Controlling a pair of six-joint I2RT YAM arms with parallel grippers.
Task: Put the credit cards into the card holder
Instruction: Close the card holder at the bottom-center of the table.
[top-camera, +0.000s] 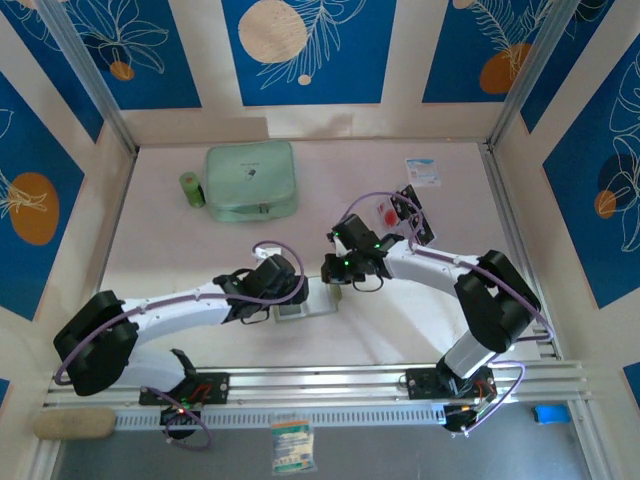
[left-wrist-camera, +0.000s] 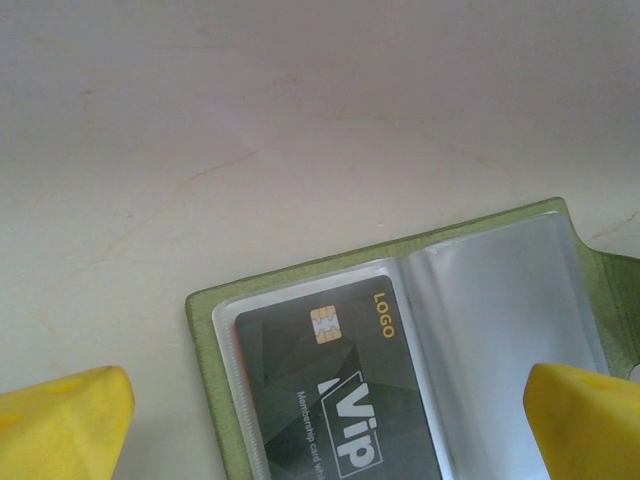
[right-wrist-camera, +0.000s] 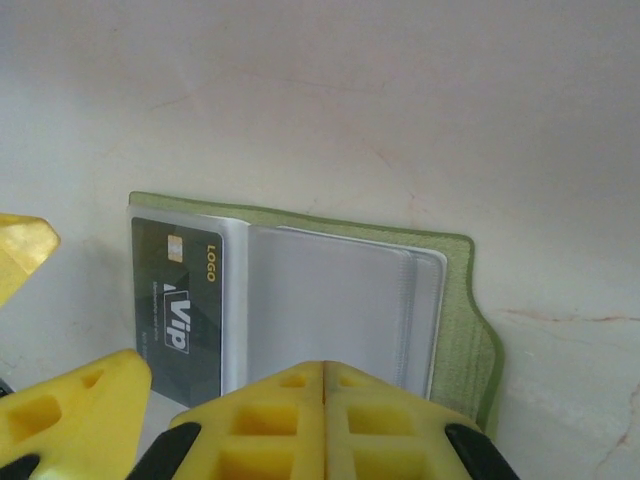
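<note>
Olive green on the card holder (right-wrist-camera: 455, 300) cover, silvery grey on its clear sleeves. Black with white "VIP" lettering, gold "LOGO" and chip on the credit card (right-wrist-camera: 178, 300) in the nine-o'clock sleeve. Bright yellow on the fingers (right-wrist-camera: 250, 440) of the right gripper (right-wrist-camera: 323, 375). Mint green on the zip case (top-camera: 251, 180) at eleven o'clock on the cream table (top-camera: 160, 240). Deep blue with white leaf outlines on the wall panels (top-camera: 350, 80).
</note>
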